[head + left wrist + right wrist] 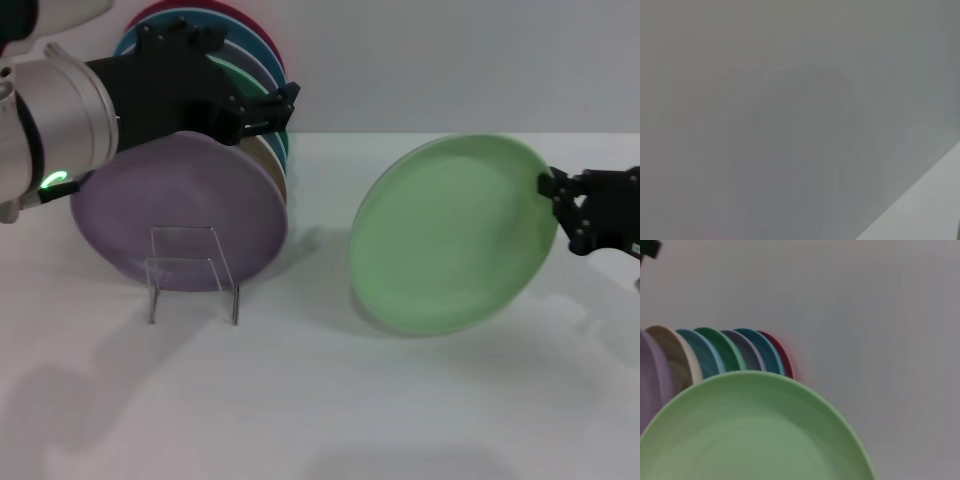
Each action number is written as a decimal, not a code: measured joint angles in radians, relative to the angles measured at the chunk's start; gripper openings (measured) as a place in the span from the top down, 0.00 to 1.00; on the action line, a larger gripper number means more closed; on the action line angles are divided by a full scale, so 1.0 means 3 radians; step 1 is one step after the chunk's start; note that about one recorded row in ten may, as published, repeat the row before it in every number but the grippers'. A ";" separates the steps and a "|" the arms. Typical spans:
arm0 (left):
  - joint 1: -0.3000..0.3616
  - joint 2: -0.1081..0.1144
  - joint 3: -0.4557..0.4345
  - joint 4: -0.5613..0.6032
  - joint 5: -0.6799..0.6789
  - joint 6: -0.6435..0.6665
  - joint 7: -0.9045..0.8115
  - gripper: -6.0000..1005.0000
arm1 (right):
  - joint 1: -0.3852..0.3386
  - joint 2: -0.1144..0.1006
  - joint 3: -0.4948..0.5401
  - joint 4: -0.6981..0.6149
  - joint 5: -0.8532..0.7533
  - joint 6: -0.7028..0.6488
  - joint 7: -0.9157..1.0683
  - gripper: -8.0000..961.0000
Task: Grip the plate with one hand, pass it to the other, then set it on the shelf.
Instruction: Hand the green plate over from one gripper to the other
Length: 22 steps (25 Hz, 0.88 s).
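The pale mint-green plate (455, 235) is held tilted on edge above the table, right of centre. My right gripper (552, 188), black with a boxy wrist, is shut on the plate's right rim. The plate also fills the lower part of the right wrist view (750, 435). My left gripper (272, 108), on the thick white and silver arm with a green light, hovers at the upper left over the stacked plates, apart from the mint plate. The metal wire shelf (190, 272) stands at the front left.
A lilac plate (180, 210) leans upright behind the shelf, with several coloured plates (262, 75) stacked on edge behind it; they also show in the right wrist view (715, 357). The left wrist view shows only the grey wall and a strip of table (935, 200).
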 joint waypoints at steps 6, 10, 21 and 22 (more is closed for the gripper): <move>-0.0080 -0.0015 -0.0004 0.0197 -0.0029 -0.0003 0.0008 0.14 | 0.0157 0.0012 -0.0028 -0.0130 0.0025 0.0017 -0.0252 0.97; -0.0093 -0.0004 0.0029 0.0222 -0.0043 -0.0067 -0.0022 0.14 | 0.0225 0.0013 -0.0050 -0.0146 0.0036 0.0016 -0.0370 0.97; -0.0164 0.0003 0.0240 0.0233 -0.0051 -0.0173 -0.0073 0.17 | 0.0410 0.0018 -0.0099 -0.0232 0.0050 -0.0007 -0.0423 0.97; -0.0171 0.0000 0.0259 0.0252 -0.0047 -0.0169 -0.0071 0.17 | 0.0416 0.0019 -0.0108 -0.0235 0.0060 -0.0006 -0.0423 0.97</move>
